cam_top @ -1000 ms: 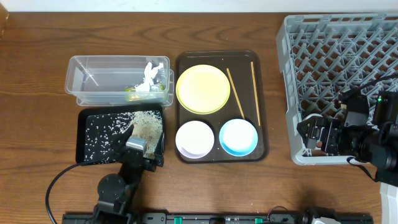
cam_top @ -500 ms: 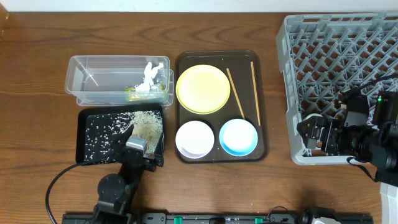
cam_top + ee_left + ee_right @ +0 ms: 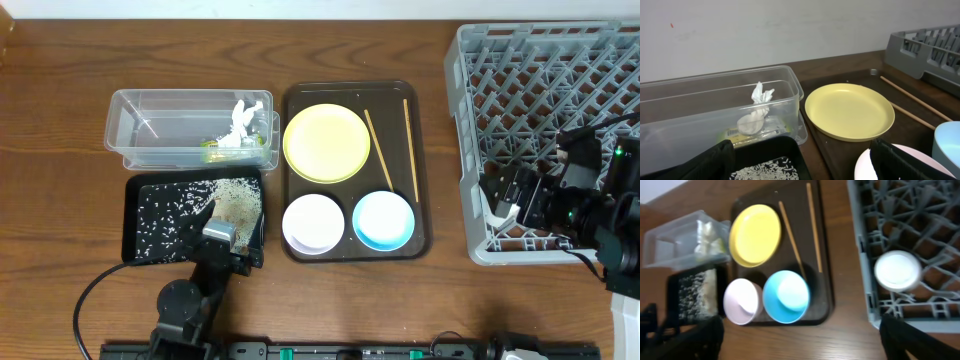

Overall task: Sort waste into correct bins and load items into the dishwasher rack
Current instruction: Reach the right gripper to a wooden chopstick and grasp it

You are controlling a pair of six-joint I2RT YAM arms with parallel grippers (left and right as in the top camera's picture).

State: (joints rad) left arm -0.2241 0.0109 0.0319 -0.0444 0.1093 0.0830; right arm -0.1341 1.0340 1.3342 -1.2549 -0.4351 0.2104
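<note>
The clear tub (image 3: 150, 130) holds crumpled white paper (image 3: 240, 120) and a green wrapper (image 3: 214, 148); both also show in the left wrist view, the paper (image 3: 756, 112) above the wrapper (image 3: 735, 134). The black tray (image 3: 140, 235) holds rice grains (image 3: 235, 200). The yellow plate (image 3: 326, 143), white bowl (image 3: 314, 222), light-blue bowl (image 3: 383, 220) and two chopsticks (image 3: 378, 150) lie on the brown serving tray. My left gripper (image 3: 230, 222) is open and empty, low over the black tray's near right corner. My right gripper (image 3: 497, 197) is open and empty above the grey rack's (image 3: 560, 70) front left corner.
The brown serving tray (image 3: 425, 200) sits between the bins and the rack. A small white round thing (image 3: 898, 270) lies in the rack's front left cell. Bare wooden table lies in front of the trays.
My right arm has moved slightly forward over the rack, uncovering a white round thing in its front left corner. The left arm has not moved.
</note>
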